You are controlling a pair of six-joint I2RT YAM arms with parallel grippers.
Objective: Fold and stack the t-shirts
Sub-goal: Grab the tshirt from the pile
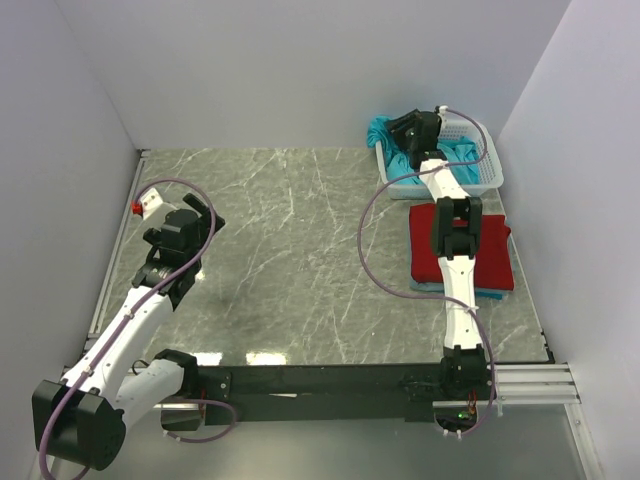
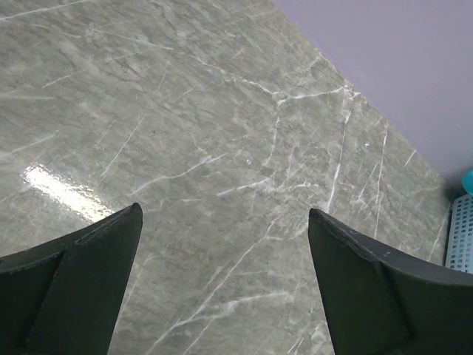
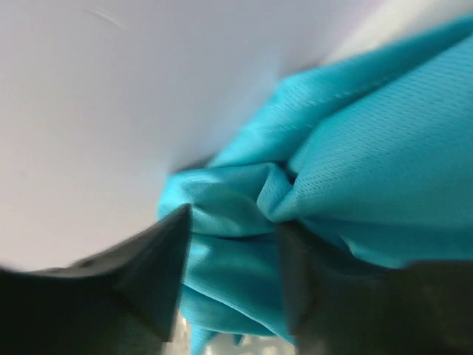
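Observation:
A teal t-shirt (image 1: pixel 383 134) lies bunched in the white lattice basket (image 1: pixel 487 168) at the back right, spilling over its left rim. My right gripper (image 1: pixel 415 127) reaches into it. In the right wrist view its fingers (image 3: pixel 166 251) stand half closed around a bulging fold of the teal t-shirt (image 3: pixel 355 148), which fills the gap and touches both; the right gripper (image 3: pixel 233 222) looks blurred. A folded deep red t-shirt (image 1: pixel 490 250) lies on a teal one (image 1: pixel 497 292) in front of the basket. My left gripper (image 1: pixel 200 206) hangs open over bare marble, left gripper (image 2: pixel 225 214) holding nothing.
The small white and red object (image 1: pixel 146 202) at the left is my left gripper's wrist camera with its cable plug. Purple walls close in the left, back and right sides. The right arm stretches over the red shirt. The basket's corner (image 2: pixel 462 237) shows at the left wrist view's right edge.

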